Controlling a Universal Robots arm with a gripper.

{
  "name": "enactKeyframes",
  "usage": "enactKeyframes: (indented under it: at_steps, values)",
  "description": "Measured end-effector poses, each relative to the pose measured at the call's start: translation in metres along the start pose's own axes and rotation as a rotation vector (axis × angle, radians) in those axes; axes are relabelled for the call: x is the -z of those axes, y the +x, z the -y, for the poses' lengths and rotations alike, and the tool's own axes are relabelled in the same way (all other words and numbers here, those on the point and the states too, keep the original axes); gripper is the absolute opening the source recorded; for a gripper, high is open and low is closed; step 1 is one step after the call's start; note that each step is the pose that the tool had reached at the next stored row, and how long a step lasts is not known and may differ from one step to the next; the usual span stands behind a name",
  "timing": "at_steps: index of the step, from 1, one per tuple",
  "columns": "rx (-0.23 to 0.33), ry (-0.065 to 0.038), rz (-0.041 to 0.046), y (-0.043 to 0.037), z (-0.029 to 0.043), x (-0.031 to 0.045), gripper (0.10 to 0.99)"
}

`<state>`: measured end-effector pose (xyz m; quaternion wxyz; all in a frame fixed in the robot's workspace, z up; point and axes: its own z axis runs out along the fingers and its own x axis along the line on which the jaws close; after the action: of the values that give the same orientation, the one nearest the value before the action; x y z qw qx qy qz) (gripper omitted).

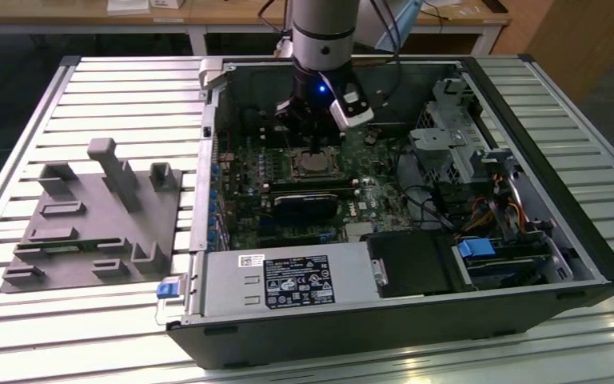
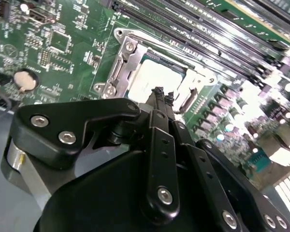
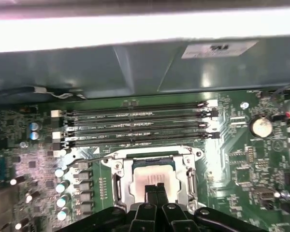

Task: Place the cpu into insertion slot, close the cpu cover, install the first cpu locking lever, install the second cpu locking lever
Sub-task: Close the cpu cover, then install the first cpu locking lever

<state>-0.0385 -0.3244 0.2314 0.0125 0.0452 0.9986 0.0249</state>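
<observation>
The cpu (image 3: 150, 175), a dull silvery square, lies in the insertion slot (image 1: 292, 164) on the green board. The cpu (image 2: 154, 78) shows through the window of the cpu cover (image 2: 120, 67), which lies flat over it. The cover's silvery frame (image 3: 117, 186) borders the chip in the first wrist view too. A thin wire lever (image 3: 135, 155) runs along one side of the socket, and a bent lever end (image 2: 187, 100) sits at another side. My gripper (image 2: 162, 94) hovers just above the chip's edge, fingers shut together and holding nothing. The gripper (image 1: 307, 132) sits just behind the socket in the exterior view.
Long black memory slots (image 3: 135, 128) run beside the socket. A coin battery (image 3: 260, 126) sits on the board. A black module (image 1: 305, 206) lies in front of the socket. The power supply (image 1: 285, 280), drive cage (image 1: 446, 144) and case walls hem in the board. A grey fixture (image 1: 93, 216) stands on the table.
</observation>
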Motion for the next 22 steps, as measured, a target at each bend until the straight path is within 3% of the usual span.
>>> enactKeyframes:
  at_steps: [6,22]
  values:
    - [0.0,0.0,0.0001,-0.0003,-0.0007,0.0142,0.102]
    - [0.0,0.0,0.0,0.0011,-0.0007,0.0152,0.102]
